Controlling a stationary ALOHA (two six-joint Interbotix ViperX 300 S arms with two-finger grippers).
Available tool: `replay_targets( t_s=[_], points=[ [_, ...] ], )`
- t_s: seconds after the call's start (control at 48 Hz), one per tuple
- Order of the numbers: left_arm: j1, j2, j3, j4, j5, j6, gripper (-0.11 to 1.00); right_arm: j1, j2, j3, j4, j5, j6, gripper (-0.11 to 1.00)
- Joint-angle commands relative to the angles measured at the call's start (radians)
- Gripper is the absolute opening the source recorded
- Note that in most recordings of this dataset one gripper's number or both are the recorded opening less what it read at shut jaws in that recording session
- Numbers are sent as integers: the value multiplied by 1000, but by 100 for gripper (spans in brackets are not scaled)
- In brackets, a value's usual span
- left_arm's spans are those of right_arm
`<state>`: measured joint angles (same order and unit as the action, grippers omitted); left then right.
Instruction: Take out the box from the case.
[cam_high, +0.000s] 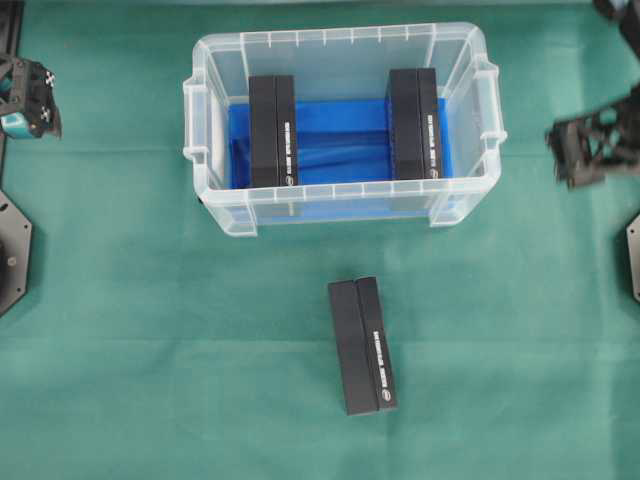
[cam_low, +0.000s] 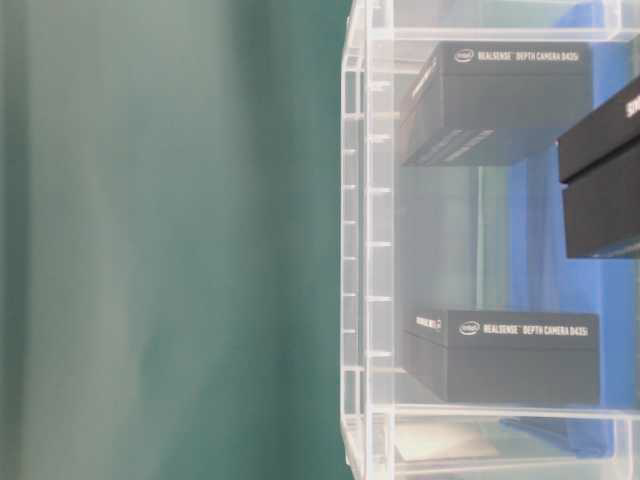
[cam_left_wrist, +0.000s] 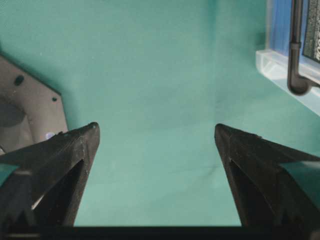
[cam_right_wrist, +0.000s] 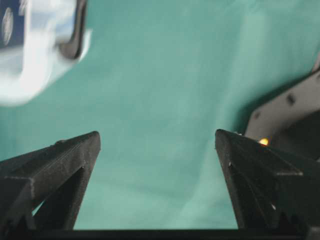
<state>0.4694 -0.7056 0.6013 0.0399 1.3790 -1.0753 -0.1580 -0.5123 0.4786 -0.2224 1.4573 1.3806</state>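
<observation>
The clear case (cam_high: 340, 36), lined with a blue cloth, stands at the back middle of the table. Two black boxes stand on edge inside it, one at the left end (cam_high: 272, 130) and one at the right end (cam_high: 414, 122). A third black box (cam_high: 362, 345) lies on the green cloth in front of the case. My left gripper (cam_high: 42, 108) is at the far left edge, well away from the case, open and empty (cam_left_wrist: 156, 131). Off the case's right end, my right gripper (cam_high: 572, 152) is also open with nothing in it (cam_right_wrist: 157, 135).
Green cloth covers the table. Black arm base plates sit at the left edge (cam_high: 12, 250) and the right edge (cam_high: 634, 255). A corner of the case (cam_left_wrist: 280, 65) shows in the left wrist view, and a blurred corner of the case (cam_right_wrist: 30, 75) in the right wrist view.
</observation>
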Motion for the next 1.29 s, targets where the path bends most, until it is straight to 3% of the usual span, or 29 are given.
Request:
replay_targets(
  t_s=[0.0, 0.229, 0.417, 1.272],
  points=[
    [-5, -3, -11, 2, -3, 5, 96, -77, -9, -9, -5, -28, -55, 94],
    [-5, -3, -11, 3, -5, 6, 96, -261, 17, -9, -3, -91, -221, 94],
    [-5, -3, -11, 2, -3, 6, 96, -337, 38, -17, 6, -109, -304, 94],
    [-12, 32, -49, 0, -25, -5, 96, -345, 43, -17, 6, -115, -308, 94]
  ],
)
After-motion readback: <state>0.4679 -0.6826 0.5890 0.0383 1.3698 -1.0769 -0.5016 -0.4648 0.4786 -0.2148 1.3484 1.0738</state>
